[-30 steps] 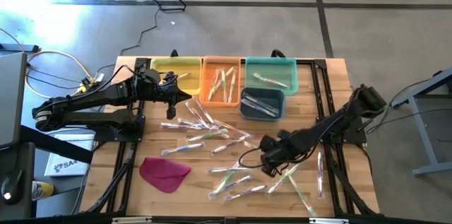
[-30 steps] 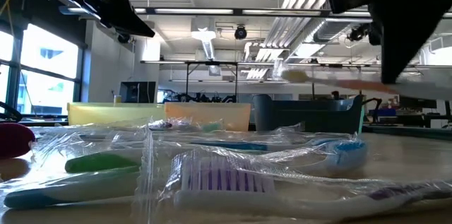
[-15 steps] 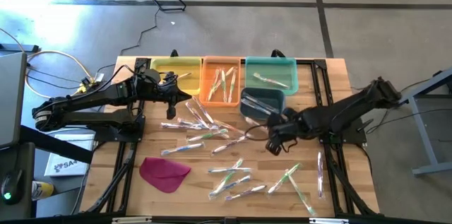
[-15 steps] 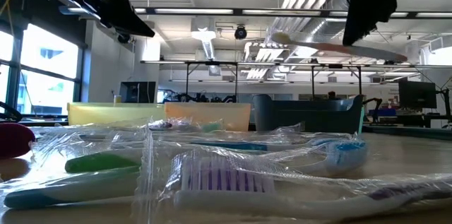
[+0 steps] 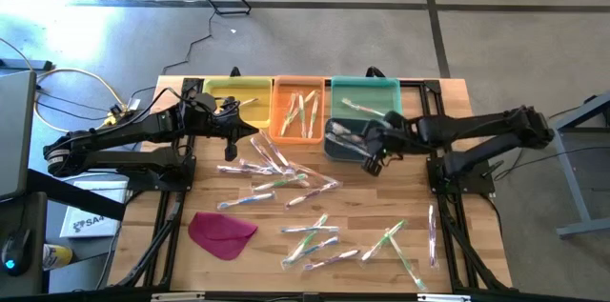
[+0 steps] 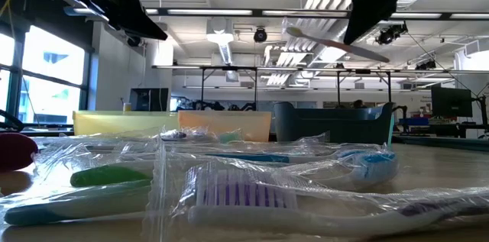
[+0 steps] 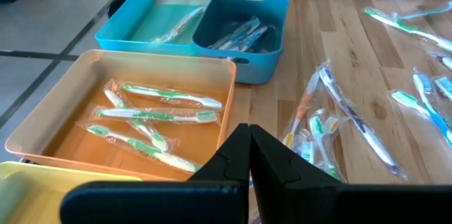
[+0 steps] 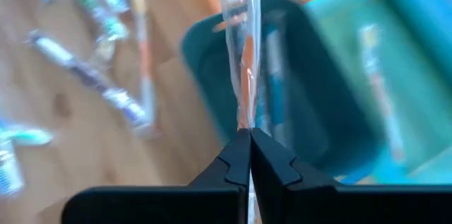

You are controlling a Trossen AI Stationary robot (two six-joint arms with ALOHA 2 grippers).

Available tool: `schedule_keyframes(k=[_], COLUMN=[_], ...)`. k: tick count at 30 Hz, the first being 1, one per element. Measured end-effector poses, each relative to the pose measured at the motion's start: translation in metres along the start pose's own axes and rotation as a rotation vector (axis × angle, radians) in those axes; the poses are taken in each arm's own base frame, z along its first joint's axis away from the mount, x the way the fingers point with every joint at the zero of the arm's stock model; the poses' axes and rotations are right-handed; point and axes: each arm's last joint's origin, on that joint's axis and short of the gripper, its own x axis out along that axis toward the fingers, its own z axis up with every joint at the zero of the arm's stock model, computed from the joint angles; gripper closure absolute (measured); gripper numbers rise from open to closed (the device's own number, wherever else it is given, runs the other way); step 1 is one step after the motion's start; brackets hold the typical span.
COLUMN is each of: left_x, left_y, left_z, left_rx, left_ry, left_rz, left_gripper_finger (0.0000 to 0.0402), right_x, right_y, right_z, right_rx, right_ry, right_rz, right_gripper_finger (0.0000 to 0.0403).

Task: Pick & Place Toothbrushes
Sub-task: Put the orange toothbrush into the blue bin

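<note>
Right now, your task's thing in hand is 1 slim orange-handled toothbrush in a clear glossy wrapper [image 8: 245,61], pinched by the right gripper [image 5: 373,157], whose fingers are closed on the wrapper's middle so the brush sticks out ahead of the wrist. In the low view it [image 6: 336,43] hangs tilted in the air, clear of everything below. That hold makes sense: gripping near the middle helps keep the brush balanced on the way to a bin.

The gripper sits at the near edge of the dark blue plastic bin [image 5: 355,140], which already holds a few wrapped brushes. Just behind it stands the teal plastic bin [image 5: 366,100] with 1 brush, and beside that the orange plastic bin [image 5: 298,111] holding several green-handled ones. The yellow plastic bin [image 5: 229,94] is at the row's left end. The contents suggest sorting by colour, so judge for yourself whether an orange handle belongs where you now hover.

The loose wrapped toothbrushes [image 5: 276,176] lie scattered across the wooden table [image 5: 451,102], with more near the front edge, so most of the job is left. A flat magenta cloth piece [image 5: 221,230] lies apart at the front left.

Your left gripper [image 5: 250,130] is closed on nothing, and waits just in front of the yellow bin.
</note>
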Motion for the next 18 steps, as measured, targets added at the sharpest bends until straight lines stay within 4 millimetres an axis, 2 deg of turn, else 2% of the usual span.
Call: schedule_keyframes(k=[10,18], left_x=[0.0,0.0], left_y=[0.0,0.0], left_z=[0.0,0.0], left_rx=[0.0,0.001], left_ry=[0.0,-0.003], left_rz=[0.004,0.004], left_gripper_finger=[0.0401,0.0401], right_x=[0.012,0.02], right_y=[-0.054,-0.098], right_z=[0.023,0.043], right_rx=[-0.115,-0.129], right_ry=[-0.043,-0.107], right_rz=[-0.228,-0.231], right_gripper_finger=[0.04,0.04])
